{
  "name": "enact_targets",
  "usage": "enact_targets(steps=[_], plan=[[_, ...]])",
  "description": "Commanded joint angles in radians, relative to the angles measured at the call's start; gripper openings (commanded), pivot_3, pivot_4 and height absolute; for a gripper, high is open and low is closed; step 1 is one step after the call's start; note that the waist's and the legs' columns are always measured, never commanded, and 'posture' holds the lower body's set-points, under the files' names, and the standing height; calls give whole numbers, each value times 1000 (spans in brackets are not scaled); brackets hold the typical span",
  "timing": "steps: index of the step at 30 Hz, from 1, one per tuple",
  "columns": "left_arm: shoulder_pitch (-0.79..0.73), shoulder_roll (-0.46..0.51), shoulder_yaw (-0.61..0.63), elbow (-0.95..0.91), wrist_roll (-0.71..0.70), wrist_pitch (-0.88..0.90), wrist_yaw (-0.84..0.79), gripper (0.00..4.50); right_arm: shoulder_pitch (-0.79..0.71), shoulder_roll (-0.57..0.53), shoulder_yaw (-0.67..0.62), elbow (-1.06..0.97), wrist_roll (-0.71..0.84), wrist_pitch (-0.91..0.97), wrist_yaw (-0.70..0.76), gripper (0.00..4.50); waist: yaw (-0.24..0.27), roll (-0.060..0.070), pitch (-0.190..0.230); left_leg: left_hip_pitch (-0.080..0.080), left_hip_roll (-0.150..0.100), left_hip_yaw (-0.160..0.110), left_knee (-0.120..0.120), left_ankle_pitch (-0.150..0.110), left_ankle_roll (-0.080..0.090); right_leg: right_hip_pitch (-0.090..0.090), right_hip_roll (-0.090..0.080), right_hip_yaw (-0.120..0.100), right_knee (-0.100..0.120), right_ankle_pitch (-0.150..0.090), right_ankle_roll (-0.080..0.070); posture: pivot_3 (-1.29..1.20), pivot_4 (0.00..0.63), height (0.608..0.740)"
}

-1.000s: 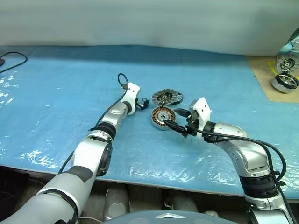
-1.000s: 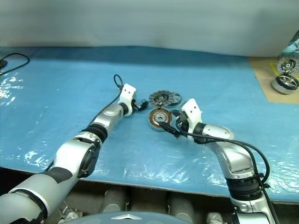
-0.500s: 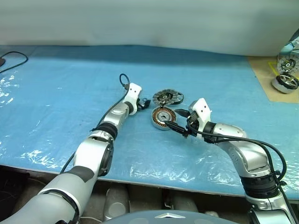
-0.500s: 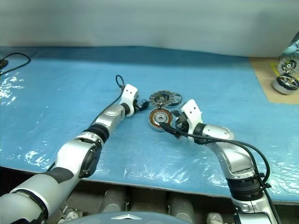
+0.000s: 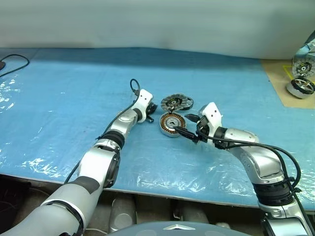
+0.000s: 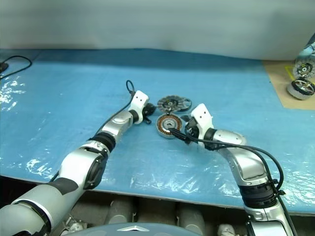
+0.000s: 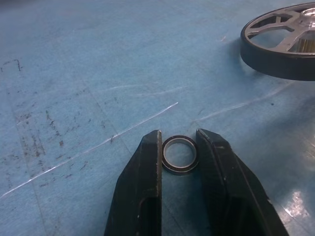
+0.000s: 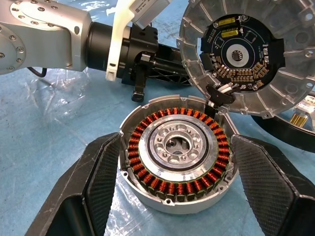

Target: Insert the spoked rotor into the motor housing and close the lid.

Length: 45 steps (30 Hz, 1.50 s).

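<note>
The motor housing (image 8: 177, 147), a short silver can with copper windings, stands on the blue mat. My right gripper (image 8: 175, 140) is part open at it, one black finger to each side. The lid (image 8: 236, 54), a silver disc with a circuit board, leans just behind the housing and is joined to it by a wire. The spoked rotor (image 7: 280, 44) lies flat partly under the lid (image 5: 176, 102). My left gripper (image 7: 179, 135) is left of the housing (image 5: 171, 124), low on the mat. Its fingers are shut on a small metal ring (image 7: 180, 154).
Larger wheel-like motors (image 5: 300, 86) sit on a brown board at the far right. A black cable (image 5: 12, 61) lies at the far left edge. The blue mat (image 5: 74, 98) is covered in crinkled clear plastic; the table's front edge runs close below both arms.
My left gripper's fingers have closed in onto the small ring. The right gripper, the housing, the lid and the rotor have stayed where they were.
</note>
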Motion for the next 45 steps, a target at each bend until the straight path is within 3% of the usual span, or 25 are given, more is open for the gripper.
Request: enact_targets(steps=[1,11,18,28,34,38,45], plan=[[50,20,-8,15,14,8,-23,778,-11,-3,2,-14,-1,-18,-4,3794,-3,0,0,0,0,0,0,0,0,0,0,0,0,0,0,0,150,740],[121,90,45,-75,-60,-98,-151,778,-32,9,6,8,-12,-39,-13,3794,-6,0,0,1,1,0,-1,0,0,0,0,0,-1,0,0,0,150,740],[243,117,95,-332,-192,-187,-333,778,-43,23,17,30,-15,-54,-12,3794,-4,0,0,-3,4,1,-2,0,0,-3,0,0,-1,0,-1,0,150,740],[480,170,20,-843,-263,-34,-428,778,-58,17,-3,52,5,-80,10,3794,-6,0,1,-2,5,4,-3,0,0,-5,0,0,-1,-1,-1,0,150,740],[523,210,-56,-1031,-323,114,-527,778,-29,-16,-68,7,78,-63,62,3794,-6,0,1,-2,5,5,-3,0,0,-5,0,1,0,-1,-1,0,150,740],[509,224,-103,-1061,-339,193,-579,778,9,-59,-92,-30,134,-52,124,3794,-6,0,1,-1,5,5,-4,0,0,-5,0,2,-1,-1,-1,0,150,740],[405,190,-149,-920,-303,157,-611,778,69,-128,-95,-83,186,-52,196,3794,-6,0,1,-1,5,5,-2,-1,1,-5,1,2,0,-1,-1,0,150,740]])
